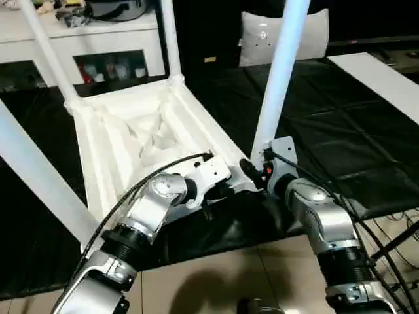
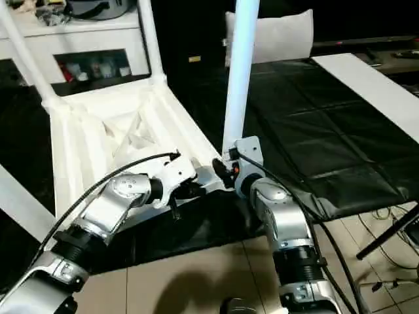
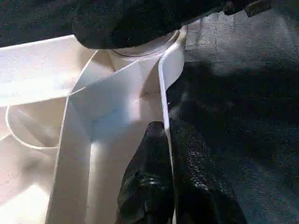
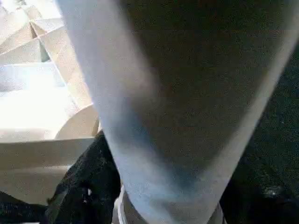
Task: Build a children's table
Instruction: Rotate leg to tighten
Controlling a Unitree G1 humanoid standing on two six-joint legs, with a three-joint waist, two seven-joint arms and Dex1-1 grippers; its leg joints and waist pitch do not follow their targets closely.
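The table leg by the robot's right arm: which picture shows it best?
The left eye view: the near-right leg stands whole from its corner socket upward. The right eye view shows much the same, and the right wrist view a close blur of it.

No readable text, label, brand, number or sign appears on anything here.

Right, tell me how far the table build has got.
All four legs stand up from the upturned table top. In hand: the right gripper sits at the base of the near-right leg, while the left gripper pinches the top's rim. Left: seat that leg, flip the table.
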